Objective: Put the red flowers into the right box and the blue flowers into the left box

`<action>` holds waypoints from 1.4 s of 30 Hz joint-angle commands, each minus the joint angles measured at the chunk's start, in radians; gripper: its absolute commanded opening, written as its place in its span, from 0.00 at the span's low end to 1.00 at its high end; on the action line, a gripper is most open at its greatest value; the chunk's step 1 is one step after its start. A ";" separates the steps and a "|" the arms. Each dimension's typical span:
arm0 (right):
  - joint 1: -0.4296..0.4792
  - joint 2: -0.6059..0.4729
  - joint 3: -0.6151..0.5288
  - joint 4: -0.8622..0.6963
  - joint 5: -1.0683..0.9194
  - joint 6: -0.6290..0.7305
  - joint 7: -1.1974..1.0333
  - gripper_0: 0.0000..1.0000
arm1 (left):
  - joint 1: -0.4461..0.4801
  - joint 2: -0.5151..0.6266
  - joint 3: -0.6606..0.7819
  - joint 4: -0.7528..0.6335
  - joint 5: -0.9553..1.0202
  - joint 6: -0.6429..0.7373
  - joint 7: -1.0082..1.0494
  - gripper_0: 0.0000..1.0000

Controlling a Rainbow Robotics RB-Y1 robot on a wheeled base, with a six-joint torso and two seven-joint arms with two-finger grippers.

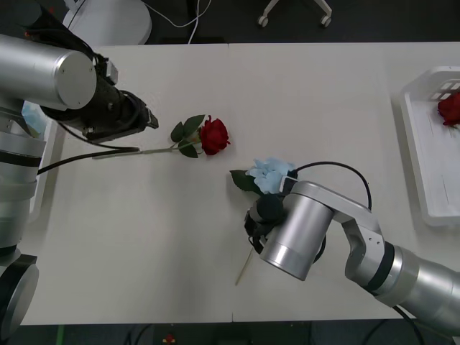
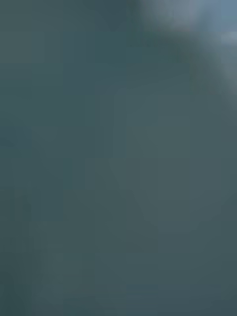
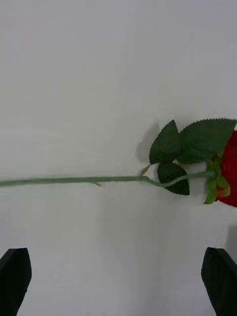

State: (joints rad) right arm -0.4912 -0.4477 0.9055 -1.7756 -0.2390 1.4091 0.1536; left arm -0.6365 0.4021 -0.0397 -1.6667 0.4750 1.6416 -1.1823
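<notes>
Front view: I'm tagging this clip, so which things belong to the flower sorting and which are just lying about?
Job:
red rose on the table
blue flower by the right gripper
right box, a rose inside
left box, edge behind the left arm
left gripper, open

Lying about:
chair base
white cable

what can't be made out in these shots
- Right hand: in the front view its own wrist housing covers it, down by the blue flower; whether it grips the flower is unclear.
- Right wrist view: a uniform dark blur, nothing identifiable.
- Right box: cut off by the front view's edge, so the rose in it shows only partly.
- Left box: behind the left arm at the front view's edge.
- Table rose: bloom cut by the left wrist view's edge.
</notes>
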 commanded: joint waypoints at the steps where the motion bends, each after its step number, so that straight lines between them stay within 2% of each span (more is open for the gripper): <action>1: -0.052 0.069 0.003 0.036 0.018 -0.010 0.020 0.99 | 0.011 0.034 0.014 -0.031 -0.029 -0.039 -0.243 1.00; 4: -0.058 0.077 0.004 0.059 0.020 -0.013 0.026 0.97 | 0.014 0.032 0.012 -0.027 -0.026 -0.046 -0.396 1.00; 8: -0.058 0.077 0.004 0.079 0.021 -0.021 0.037 0.83 | 0.027 0.031 0.001 -0.008 -0.013 -0.082 -0.606 1.00; 10: -0.058 0.077 0.007 0.087 0.020 -0.021 0.038 0.69 | 0.035 0.031 -0.020 0.016 -0.006 -0.120 -0.728 1.00; 12: -0.059 0.075 0.007 0.088 0.015 -0.021 0.038 0.45 | 0.041 0.031 -0.039 0.041 0.001 -0.161 -0.829 1.00; 13: -0.058 0.073 0.006 0.088 0.015 -0.021 0.038 0.31 | 0.043 0.031 -0.046 0.054 0.004 -0.180 -0.869 1.00; 14: -0.061 0.072 0.007 0.088 0.015 -0.019 0.035 0.08 | 0.047 0.031 -0.054 0.070 0.007 -0.198 -0.913 1.00; 15: -0.059 0.070 0.007 0.088 0.015 -0.019 0.034 0.01 | 0.050 0.029 -0.059 0.074 0.007 -0.207 -0.935 1.00; 22: -0.063 0.058 -0.008 0.088 0.009 -0.021 0.040 0.00 | 0.075 0.027 -0.097 0.116 0.010 -0.266 -1.122 1.00; 27: -0.087 0.027 -0.079 0.076 -0.042 -0.019 0.103 0.00 | 0.103 0.026 -0.143 0.151 0.020 -0.368 -1.168 1.00; 36: -0.107 -0.103 -0.468 -0.027 -0.335 -0.084 0.607 0.00 | 0.100 0.006 -0.235 0.266 0.019 -0.552 -1.168 1.00; 42: -0.175 -0.138 -0.603 -0.024 -0.519 -0.167 0.890 0.00 | 0.078 -0.015 -0.259 0.291 0.020 -0.580 -1.162 0.99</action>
State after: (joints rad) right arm -0.5808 -0.5403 0.3310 -1.7649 -0.6962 1.2862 0.9493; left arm -0.5436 0.4001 -0.2854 -1.3805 0.4875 1.0747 -2.2897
